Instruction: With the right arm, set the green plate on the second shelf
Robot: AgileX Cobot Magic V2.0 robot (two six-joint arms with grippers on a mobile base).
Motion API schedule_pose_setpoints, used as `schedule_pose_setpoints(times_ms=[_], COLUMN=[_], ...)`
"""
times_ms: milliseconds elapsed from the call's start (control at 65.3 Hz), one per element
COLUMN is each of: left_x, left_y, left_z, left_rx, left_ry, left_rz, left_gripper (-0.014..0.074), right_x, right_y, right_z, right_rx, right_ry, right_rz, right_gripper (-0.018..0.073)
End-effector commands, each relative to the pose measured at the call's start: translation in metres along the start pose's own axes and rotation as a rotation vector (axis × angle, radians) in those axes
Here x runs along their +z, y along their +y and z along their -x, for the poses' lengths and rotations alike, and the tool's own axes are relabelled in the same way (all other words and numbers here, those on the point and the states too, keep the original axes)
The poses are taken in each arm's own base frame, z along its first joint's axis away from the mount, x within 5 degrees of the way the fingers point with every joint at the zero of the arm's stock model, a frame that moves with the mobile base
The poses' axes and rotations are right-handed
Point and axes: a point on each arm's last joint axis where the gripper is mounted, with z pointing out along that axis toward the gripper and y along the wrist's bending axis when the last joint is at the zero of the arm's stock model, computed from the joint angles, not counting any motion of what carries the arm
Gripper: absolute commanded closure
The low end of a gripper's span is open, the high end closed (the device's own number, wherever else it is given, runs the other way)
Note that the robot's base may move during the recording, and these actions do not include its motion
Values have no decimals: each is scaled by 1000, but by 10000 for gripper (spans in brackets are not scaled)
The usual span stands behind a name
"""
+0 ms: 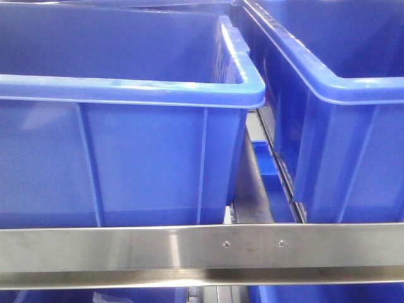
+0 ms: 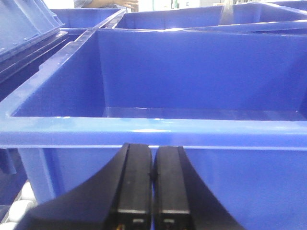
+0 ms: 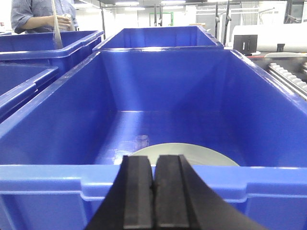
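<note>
While green plate (image 3: 184,155) lies in blue bin (image 3: 57,129), no legible writing.

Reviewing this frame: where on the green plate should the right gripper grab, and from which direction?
Probably the green plate rim, from above. It lies flat on the blue bin floor behind the near wall, so only its thin raised edge offers a pinch. The right gripper is shut and must open first.

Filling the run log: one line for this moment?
phase: pre-grasp | green plate: in blue bin | right gripper: shut, empty | left gripper: shut, empty
</note>
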Motion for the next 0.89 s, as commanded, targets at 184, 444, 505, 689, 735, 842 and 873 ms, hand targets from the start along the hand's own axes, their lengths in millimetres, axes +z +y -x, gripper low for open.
schedule_pose_setpoints(times_ms=[184,444,505,689,735,842,873], left_x=[0,0,0,0,0,0,0], left_y=[0,0,0,0,0,0,0], left_z=[-5,-5,-5,-5,-5,-5,-5], left_rx=[-1,-1,-1,-1,-1,-1,-1], left_ry=[-55,-55,-55,-55,-55,-55,-55], left_rz=[2,2,2,2,2,2,2], left_gripper=[466,466,466,466,466,466,466], right_x=[-3,-3,-3,-3,-3,-3,-3], right_y=[1,1,1,1,1,1,1], right_z=[16,16,16,16,16,16,16], right_rx=[-16,-16,-16,-16,-16,-16,-16], right_ry=[-137,-133,-133,-133,-133,-133,-133], right_rz=[4,3,3,3,3,3,3], right_gripper=[510,510,510,510,510,510,510])
